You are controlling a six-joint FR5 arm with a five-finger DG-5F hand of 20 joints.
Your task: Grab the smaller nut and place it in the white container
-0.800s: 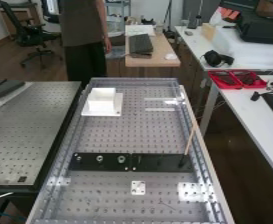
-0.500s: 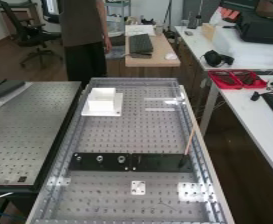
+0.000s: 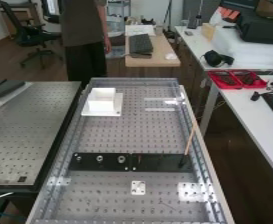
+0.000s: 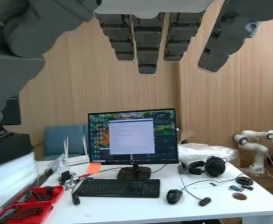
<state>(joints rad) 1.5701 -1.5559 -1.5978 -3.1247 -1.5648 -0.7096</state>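
On the flat black bar point(image 3: 87, 162) in the high view stand the smaller nut point(image 3: 78, 158), the larger nut point(image 3: 100, 158) and the bearing point(image 3: 121, 159), side by side. The white container point(image 3: 103, 100) rests on a white plate toward the bench's far end, well apart from the bar. In the wrist view the hand point(image 4: 146, 42) has its dark grey fingers straight and spread, with nothing held. It is away from the nuts, facing a desk with a monitor.
A thin wooden stick point(image 3: 190, 141) leans up from the bar's other half. A small white plate point(image 3: 138, 188) lies nearer the bench's front. Raised metal rails point(image 3: 201, 155) run along the bench sides. A monitor point(image 4: 132, 137) stands on the desk.
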